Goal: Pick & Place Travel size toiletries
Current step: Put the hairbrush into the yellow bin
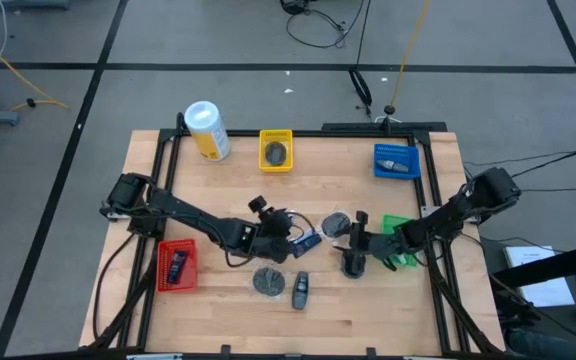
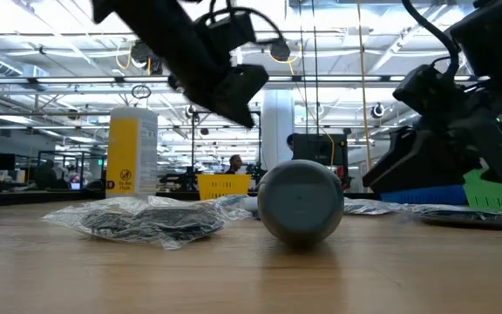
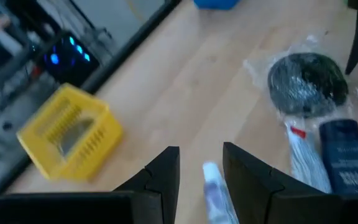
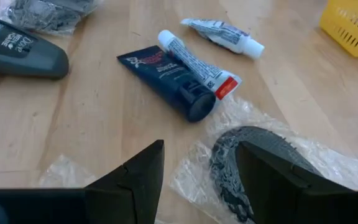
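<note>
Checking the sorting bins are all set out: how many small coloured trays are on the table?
4: red tray beside the left arm, yellow tray and blue tray along the far edge, green tray partly under the right arm.

You see two arms built of dark, near-black links with rounded joint housings (matte, no visible markings). Thin black cables loop loosely beside the left claw and trail from each shoulder. Behind the right claw the links look blocky. Each claw ends in two flat, dark, wedge-shaped fingers.
</note>
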Controlling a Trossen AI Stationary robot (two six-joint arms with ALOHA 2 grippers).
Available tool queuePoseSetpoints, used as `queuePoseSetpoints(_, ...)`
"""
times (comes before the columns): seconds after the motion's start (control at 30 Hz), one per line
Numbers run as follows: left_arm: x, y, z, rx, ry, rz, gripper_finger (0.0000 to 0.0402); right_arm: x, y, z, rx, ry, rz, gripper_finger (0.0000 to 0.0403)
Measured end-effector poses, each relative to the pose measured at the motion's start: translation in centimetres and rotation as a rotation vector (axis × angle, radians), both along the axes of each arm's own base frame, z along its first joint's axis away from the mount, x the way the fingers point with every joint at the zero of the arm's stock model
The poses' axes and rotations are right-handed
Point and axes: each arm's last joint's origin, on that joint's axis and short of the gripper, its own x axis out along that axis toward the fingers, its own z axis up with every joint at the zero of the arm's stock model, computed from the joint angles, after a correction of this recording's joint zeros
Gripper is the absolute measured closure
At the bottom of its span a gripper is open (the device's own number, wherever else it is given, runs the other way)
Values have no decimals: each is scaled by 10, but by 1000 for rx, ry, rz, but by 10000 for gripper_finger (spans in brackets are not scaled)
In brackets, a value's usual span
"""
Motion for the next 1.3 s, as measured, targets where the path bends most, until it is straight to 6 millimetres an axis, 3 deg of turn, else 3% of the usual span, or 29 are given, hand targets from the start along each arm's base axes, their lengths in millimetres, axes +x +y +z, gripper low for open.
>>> queuePoseSetpoints(0.17, 9, 12, 31, 35, -37, -25, 279, 0, 0, 0, -2, -1, 1, 215)
queuePoseSetpoints(0.27, 7, 29, 47, -103, -149, 17, 279, 0, 0, 0, -2, 0, 2, 215)
queuePoseSetpoints(0.37, 9, 52, 58, -279, -191, -56, 279, 0, 0, 0, -1, 1, 2, 216)
queuePoseSetpoints(0.53, 16, 75, 46, -392, -141, -160, 279, 0, 0, 0, -13, 5, 9, 216)
queuePoseSetpoints(0.7, 20, 80, 26, -426, -48, -185, 279, 0, 0, 0, -16, 8, 12, 216)
queuePoseSetpoints(0.93, 8, 55, 13, -548, 116, -223, 279, 0, 0, 0, -14, 4, 12, 216)
queuePoseSetpoints(1.3, -26, -34, 5, -590, 386, -401, 279, 0, 0, 0, -12, 4, 10, 216)
